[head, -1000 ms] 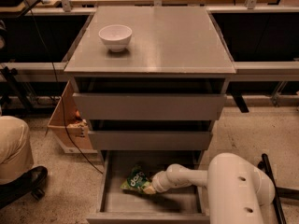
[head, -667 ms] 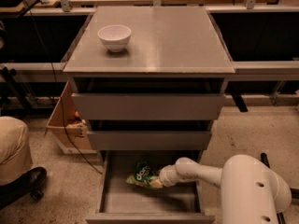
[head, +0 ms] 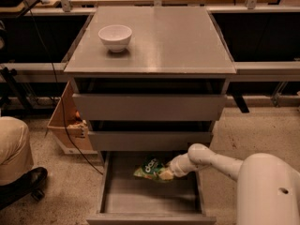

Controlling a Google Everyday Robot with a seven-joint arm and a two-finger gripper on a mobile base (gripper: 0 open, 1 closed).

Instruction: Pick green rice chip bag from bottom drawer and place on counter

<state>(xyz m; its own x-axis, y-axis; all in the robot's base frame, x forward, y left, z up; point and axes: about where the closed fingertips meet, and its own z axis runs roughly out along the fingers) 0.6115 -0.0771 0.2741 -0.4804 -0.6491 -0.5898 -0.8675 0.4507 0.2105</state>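
The bottom drawer stands pulled out. The two drawers above it are partly open. The bag is held up above the bottom drawer's floor, near the middle, lettering upward. The gripper is inside the same drawer, at the bag's right edge and in contact with it. It is closed on the bag. The arm enters from the right over the drawer's side wall. The counter carries a white bowl on its left side, about midway front to back.
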